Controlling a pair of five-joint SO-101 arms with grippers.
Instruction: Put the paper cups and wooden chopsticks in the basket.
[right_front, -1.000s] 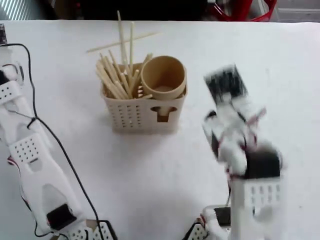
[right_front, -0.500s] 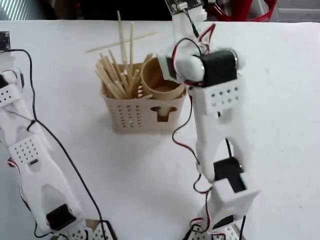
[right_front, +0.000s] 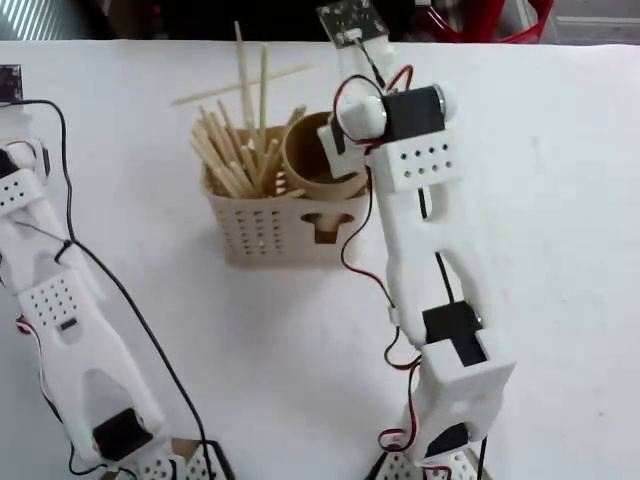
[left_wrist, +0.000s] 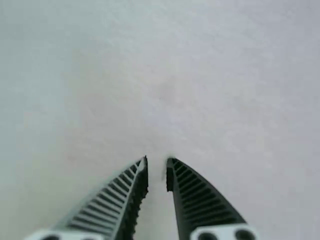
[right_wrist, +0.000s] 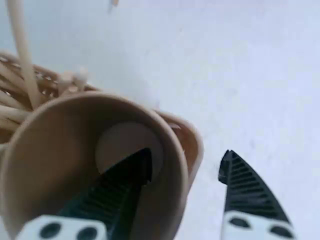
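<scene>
Nearly done: cup and most chopsticks are in the basket. A few loose sticks lie on the bench just behind it. Right gripper jaws wide, straddling the cup rim. Left gripper jaws near-closed and empty.

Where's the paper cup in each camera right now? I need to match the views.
High view: paper cup in the basket's right half, partly under the right arm.
Right wrist view: paper cup up close, right gripper straddling its wall.
Left wrist view: left gripper over bare table.
Shared landmark: wooden chopsticks beside the cup.
</scene>
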